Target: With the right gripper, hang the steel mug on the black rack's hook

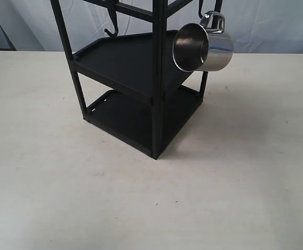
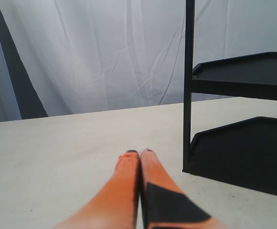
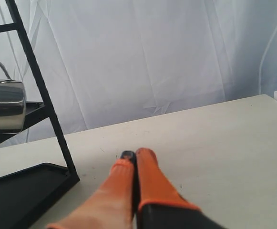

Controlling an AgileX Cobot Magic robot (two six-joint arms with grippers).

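The steel mug hangs by its looped handle from a hook at the top right of the black rack, its open mouth tilted toward the camera. In the right wrist view the steel mug shows beside a slanted post of the black rack. My right gripper is shut and empty, well above the table and well clear of the mug. The left gripper is also shut with nothing in it, held well above the table. Neither gripper appears in the exterior view.
A second hook hangs empty from the crossbar at the rack's upper left. The rack stands on a pale table with a white curtain behind it.
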